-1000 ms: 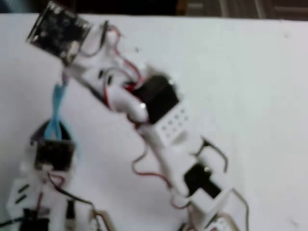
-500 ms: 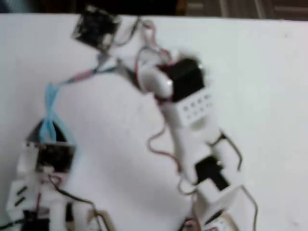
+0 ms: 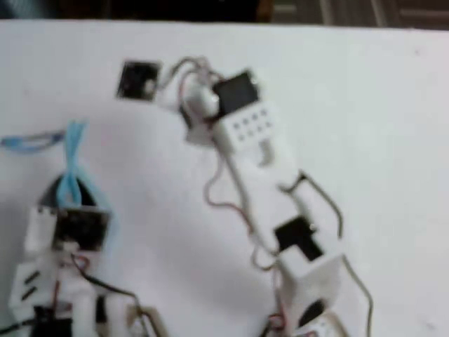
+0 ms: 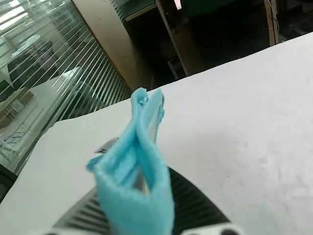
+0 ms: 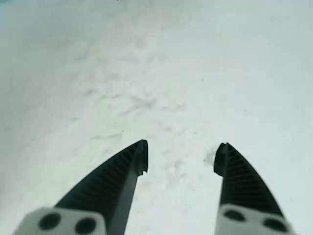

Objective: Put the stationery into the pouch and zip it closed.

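Two arms: left end effector clenched on the blue pouch, contents hidden; right end effector released above table.

Arms: 2, the left arm at lower left of the frame, the right arm running from lower right to upper centre. Grippers: 2, one per arm: left gripper, right gripper. Blue pouch: 1. White table: 1.
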